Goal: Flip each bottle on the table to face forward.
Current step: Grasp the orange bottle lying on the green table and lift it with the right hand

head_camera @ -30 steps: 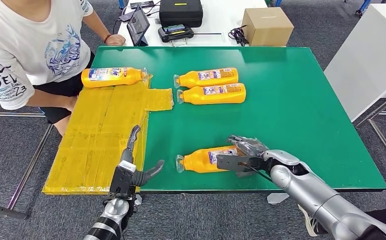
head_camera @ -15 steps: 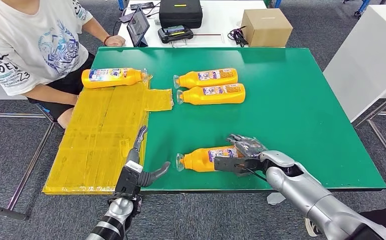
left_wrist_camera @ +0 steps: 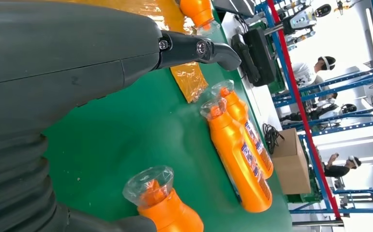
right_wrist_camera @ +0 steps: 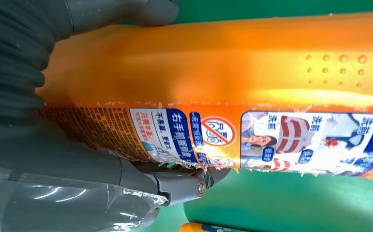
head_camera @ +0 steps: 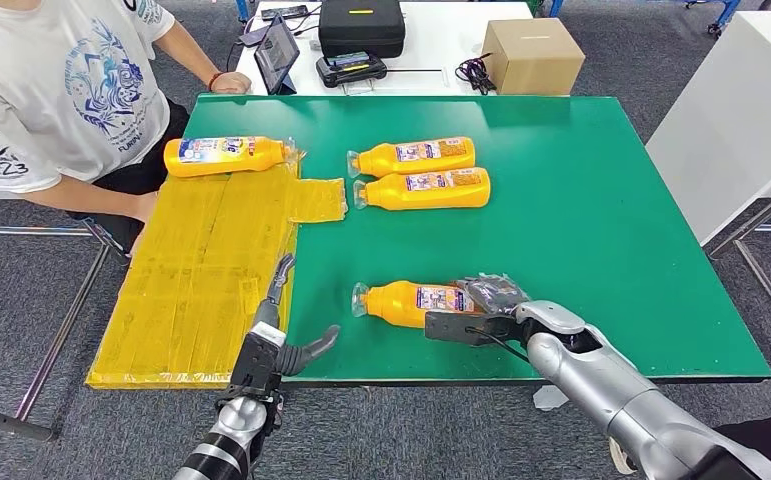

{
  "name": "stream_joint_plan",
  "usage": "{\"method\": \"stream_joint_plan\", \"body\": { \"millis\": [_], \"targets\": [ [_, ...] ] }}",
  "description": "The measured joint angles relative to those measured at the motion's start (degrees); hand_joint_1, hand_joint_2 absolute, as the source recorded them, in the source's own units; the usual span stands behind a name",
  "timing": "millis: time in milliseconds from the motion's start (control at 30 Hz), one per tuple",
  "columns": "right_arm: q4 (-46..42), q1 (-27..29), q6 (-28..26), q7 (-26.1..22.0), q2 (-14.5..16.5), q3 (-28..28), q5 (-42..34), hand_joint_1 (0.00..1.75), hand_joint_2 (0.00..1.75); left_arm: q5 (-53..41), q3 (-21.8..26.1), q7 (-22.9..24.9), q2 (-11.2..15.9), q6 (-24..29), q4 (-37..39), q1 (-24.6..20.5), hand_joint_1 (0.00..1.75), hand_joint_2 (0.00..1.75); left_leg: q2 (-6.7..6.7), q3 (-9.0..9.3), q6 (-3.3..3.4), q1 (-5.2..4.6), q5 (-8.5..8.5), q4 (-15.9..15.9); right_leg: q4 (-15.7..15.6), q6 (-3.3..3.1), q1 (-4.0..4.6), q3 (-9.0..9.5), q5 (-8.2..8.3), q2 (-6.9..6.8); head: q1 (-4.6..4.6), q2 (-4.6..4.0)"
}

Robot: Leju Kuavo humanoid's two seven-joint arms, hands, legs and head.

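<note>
Grasping the near orange bottle (head_camera: 411, 301) at its base end with my right hand (head_camera: 486, 310), I hold it lying near the green table's (head_camera: 601, 230) front edge. Smooth plastic could slip or roll off; my left hand (head_camera: 276, 345) hovers released.

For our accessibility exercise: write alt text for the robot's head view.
The robot's right hand grips an orange bottle lying near the green table edge. Three more bottles lie farther back, one on yellow sheeting beside a seated person.
</note>
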Motion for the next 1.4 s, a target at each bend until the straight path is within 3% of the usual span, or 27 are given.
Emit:
{"method": "stream_joint_plan", "body": {
  "millis": [167, 267, 400, 500, 667, 833, 967, 1167, 1400],
  "targets": [
    [-0.4, 1.8, -3.0, -0.5, 0.6, -2.0, -0.1, 1.75, 1.75, 0.8, 0.1, 0.0, 0.0, -1.6, 0.0, 0.0, 0.00, 1.75, -0.01, 0.00, 0.00, 0.01, 0.00, 0.0, 0.0, 0.00, 0.01, 0.00, 0.00, 0.00, 0.00, 0.00],
    [-2.5, 5.7, -8.7, -1.3, 1.8, -5.8, 0.4, 1.75, 1.75, 2.7, 0.5, 0.4, 0.0, -4.6, -0.3, 0.3, 0.00, 1.75, -0.02, -0.05, -0.01, 0.03, -0.02, 0.0, 0.0, 0.00, 0.04, 0.00, -0.01, -0.01, 0.01, 0.00],
    [-9.0, 15.1, -18.0, -3.2, 6.8, -14.9, 3.4, 1.75, 1.75, 5.8, 2.3, 3.3, -0.2, -9.4, -3.4, 2.1, 0.00, 1.75, 0.00, -0.26, -0.06, 0.07, -0.06, 0.0, 0.0, -0.01, 0.10, -0.23, -0.02, -0.01, -0.03, 0.00],
    [-13.5, 19.9, -19.6, -4.0, 10.1, -20.3, 5.1, 1.75, 1.75, 6.5, 3.3, 4.5, -0.3, -10.7, -5.9, 3.2, 0.00, 1.75, -0.08, -0.37, -0.07, 0.14, -0.05, 0.0, 0.0, -0.04, 0.13, -0.35, -0.04, -0.04, -0.03, 0.00],
    [-17.6, 23.5, -20.0, -5.6, 12.7, -25.9, 5.7, 1.75, 1.75, 7.0, 4.3, 4.9, -0.3, -11.4, -8.3, 4.2, 0.00, 1.75, -0.08, -0.41, -0.07, 0.14, -0.05, 0.0, 0.0, -0.04, 0.11, -0.35, -0.05, -0.03, 0.01, 0.00],
    [-22.8, 27.7, -25.2, -12.1, 16.5, -31.4, 4.8, 1.75, 1.75, 8.4, 4.8, 5.9, -0.4, -13.2, -11.8, 5.6, 0.00, 1.75, -0.09, -0.41, -0.07, 0.09, -0.05, 0.0, 0.0, -0.03, 0.09, -0.36, -0.04, -0.04, -0.01, 0.00],
    [-27.9, 31.3, -30.1, -17.6, 20.3, -36.0, 4.2, 1.75, 1.75, 13.3, 4.3, 10.3, -0.7, -18.9, -15.4, 7.1, 0.00, 1.75, -0.06, -0.42, -0.11, 0.12, -0.09, 0.0, 0.0, -0.04, 0.11, -0.40, -0.06, -0.03, -0.01, 0.00],
    [-28.9, 35.2, -30.4, -24.9, 24.4, -38.1, 4.3, 1.75, 1.75, 24.9, 0.8, 16.5, -0.7, -30.4, -18.0, 8.1, 0.00, 1.75, -0.03, -0.44, -0.14, 0.13, -0.12, 0.0, 0.0, -0.05, 0.11, -0.41, -0.07, -0.02, 0.00, 0.00],
    [-20.3, 35.3, -32.1, -29.0, 29.8, -34.2, 5.1, 1.75, 1.75, 28.4, -3.9, 18.2, -0.6, -32.9, -18.4, 7.8, 0.00, 1.75, -0.01, -0.43, -0.14, 0.17, -0.09, 0.0, 0.0, -0.06, 0.13, -0.41, -0.06, -0.01, -0.01, 0.00]
  ]
}}
